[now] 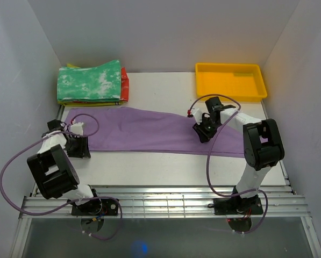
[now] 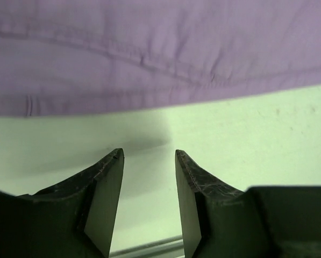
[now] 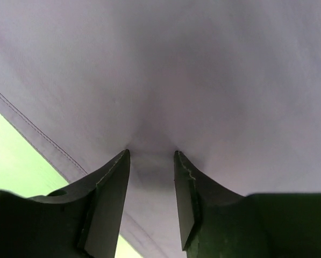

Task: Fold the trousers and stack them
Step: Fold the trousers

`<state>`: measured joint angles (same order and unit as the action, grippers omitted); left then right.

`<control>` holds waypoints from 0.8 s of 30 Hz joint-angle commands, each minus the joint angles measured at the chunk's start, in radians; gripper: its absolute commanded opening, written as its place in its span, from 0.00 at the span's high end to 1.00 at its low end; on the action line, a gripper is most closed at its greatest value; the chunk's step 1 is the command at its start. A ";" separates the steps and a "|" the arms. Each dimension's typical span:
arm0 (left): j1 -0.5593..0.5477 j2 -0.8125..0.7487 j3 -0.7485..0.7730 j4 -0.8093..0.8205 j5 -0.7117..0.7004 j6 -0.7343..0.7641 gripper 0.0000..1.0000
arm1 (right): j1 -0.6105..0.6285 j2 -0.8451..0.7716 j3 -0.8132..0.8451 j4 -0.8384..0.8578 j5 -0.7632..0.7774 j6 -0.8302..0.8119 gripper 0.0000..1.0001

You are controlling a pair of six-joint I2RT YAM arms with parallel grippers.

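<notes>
The lilac-purple trousers (image 1: 149, 131) lie spread flat across the table from far left to right. My left gripper (image 1: 78, 145) sits at their near left edge. In the left wrist view it (image 2: 149, 153) is open over bare table, and the trousers' hem (image 2: 149, 54) lies just beyond the fingertips. My right gripper (image 1: 202, 133) is down on the right part of the cloth. In the right wrist view it (image 3: 152, 153) is open, with both fingertips pressing into the trousers (image 3: 203, 64) and only flat cloth showing in the gap.
A stack of folded garments (image 1: 90, 83), green-and-white on top with red and yellow beneath, sits at the back left, touching the trousers' far edge. A yellow tray (image 1: 230, 80) stands at the back right. A metal rail (image 1: 160, 201) runs along the near table edge.
</notes>
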<state>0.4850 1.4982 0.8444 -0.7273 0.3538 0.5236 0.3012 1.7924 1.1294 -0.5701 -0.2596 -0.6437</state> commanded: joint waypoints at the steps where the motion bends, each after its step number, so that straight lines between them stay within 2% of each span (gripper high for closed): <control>1: 0.000 -0.108 -0.030 -0.090 0.023 -0.010 0.45 | -0.083 -0.037 0.018 -0.111 0.070 -0.013 0.54; 5: 0.000 -0.209 0.080 -0.205 0.154 0.016 0.34 | -0.223 -0.125 0.098 -0.212 -0.036 0.064 0.36; 6: 0.000 -0.220 0.111 -0.208 0.193 0.000 0.30 | -0.255 -0.169 0.110 -0.221 -0.059 0.078 0.26; 7: 0.000 -0.223 0.142 -0.198 0.206 -0.014 0.28 | -0.331 -0.191 0.110 -0.227 -0.063 0.110 0.20; 10: -0.011 -0.156 0.241 -0.118 0.180 -0.051 0.25 | -0.454 -0.248 0.098 -0.234 -0.029 0.165 0.11; 16: -0.011 0.110 0.274 0.052 0.097 -0.095 0.29 | -0.603 -0.232 0.055 -0.232 0.003 0.185 0.11; 19: -0.011 0.193 0.262 0.104 0.067 -0.141 0.30 | -0.631 -0.180 0.081 -0.226 0.016 0.164 0.12; 24: 0.000 0.249 0.236 0.089 -0.088 -0.212 0.35 | -0.651 -0.090 0.196 -0.246 0.020 0.161 0.13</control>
<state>0.4759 1.7580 1.1019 -0.6434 0.3820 0.3721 -0.3408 1.6768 1.2266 -0.7891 -0.2432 -0.4812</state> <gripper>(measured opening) 0.653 0.875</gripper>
